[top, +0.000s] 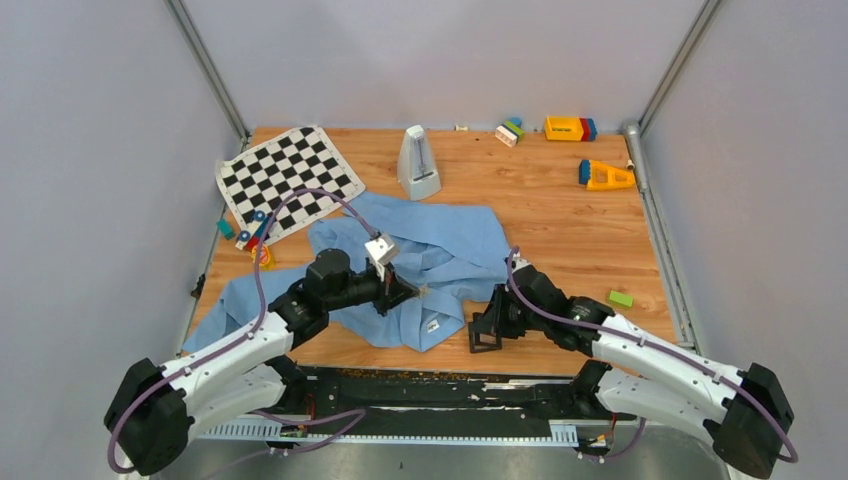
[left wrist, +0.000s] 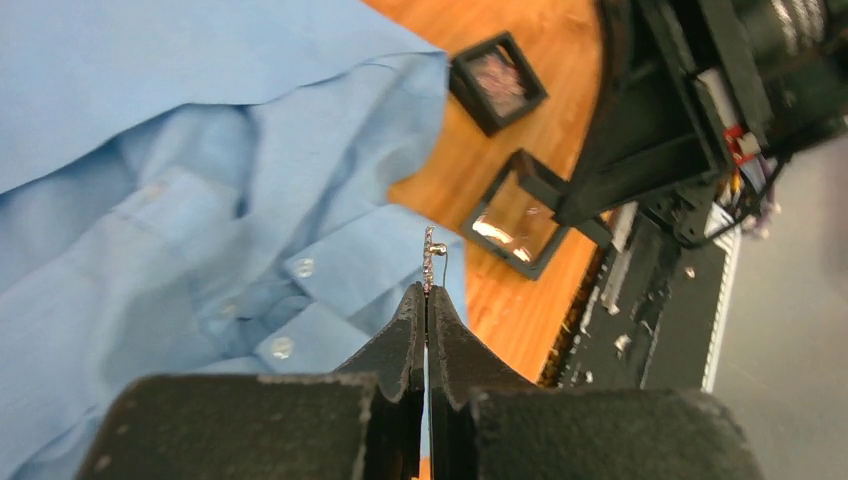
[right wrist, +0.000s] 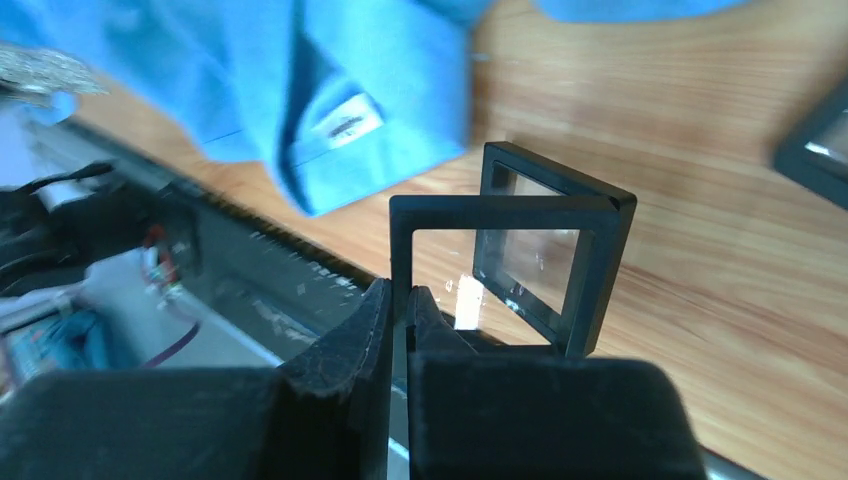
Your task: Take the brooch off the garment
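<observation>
Near the surface's (top: 570, 240) front edge the right hand (right wrist: 402, 300) clenches the frame of an open black case (right wrist: 500, 213), while just beyond it the left hand (left wrist: 427, 292) pinches the small silvery brooch (left wrist: 429, 255) in its tips, at the near edge of the light blue shirt (top: 445, 250) spread farther back.

Left wrist view: brooch (left wrist: 429, 258) seen edge-on at the left gripper (left wrist: 427, 295), form indistinct. Top view: too small to tell.

Right wrist view:
- Glittering patch (right wrist: 40, 72) blurred, cut by the left edge.
- Second frame (right wrist: 818, 150) cut by the right edge.
- Hinged frame (right wrist: 500, 215) partly hidden behind the right gripper (right wrist: 400, 295).
</observation>
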You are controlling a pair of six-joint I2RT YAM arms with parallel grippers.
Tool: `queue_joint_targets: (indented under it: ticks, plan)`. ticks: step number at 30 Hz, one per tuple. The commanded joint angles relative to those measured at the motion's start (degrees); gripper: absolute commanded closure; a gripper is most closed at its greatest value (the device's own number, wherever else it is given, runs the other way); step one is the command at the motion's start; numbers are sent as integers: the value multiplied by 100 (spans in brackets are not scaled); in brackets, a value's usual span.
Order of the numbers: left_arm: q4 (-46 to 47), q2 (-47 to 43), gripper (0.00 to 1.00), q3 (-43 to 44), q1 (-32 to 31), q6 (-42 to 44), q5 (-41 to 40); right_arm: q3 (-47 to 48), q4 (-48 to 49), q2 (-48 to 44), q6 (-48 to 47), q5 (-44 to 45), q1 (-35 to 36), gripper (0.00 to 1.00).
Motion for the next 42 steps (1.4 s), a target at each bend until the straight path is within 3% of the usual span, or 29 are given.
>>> queue_joint_targets:
  ticks: [1,8,14,21,23,28,30,33,37,39,42]
  plan:
    - [249,-46,100,99,-878,688,-856,-638,2036,-464,-157,-1472,-249,100]
    - [847,270,100,-58,-2007,1479,-2662,-1403,3509,-433,267,-2631,-1092,100]
    - [1735,1177,100,-37,-2172,1579,-3354,-2127,5002,-305,727,-3558,-1940,100]
    - [1801,2019,100,327,-2313,1377,-4021,-2168,5114,-20,686,-3785,-2378,100]
    - [1989,2023,100,266,-2322,1124,-4094,-2170,5133,86,702,-3865,-2496,100]
    - [2354,1430,100,-148,-2320,391,-5462,-2245,5334,259,770,-4057,-2663,100]
    - [2747,1103,100,-577,-2316,423,-5421,-2252,5328,277,754,-4072,-2695,100]
    - [4110,1015,100,-1118,-2310,909,-4637,-2223,5288,296,733,-4145,-2742,100]
    - [3400,1273,100,-562,-2316,1902,-3081,-2162,5160,272,723,-4193,-2804,100]
    - [3014,1493,100,-174,-2319,2260,-2671,-2138,5096,247,731,-4203,-2829,100]
    - [3621,1563,100,-327,-2331,2510,-2549,-2128,4986,200,729,-4208,-2866,100]
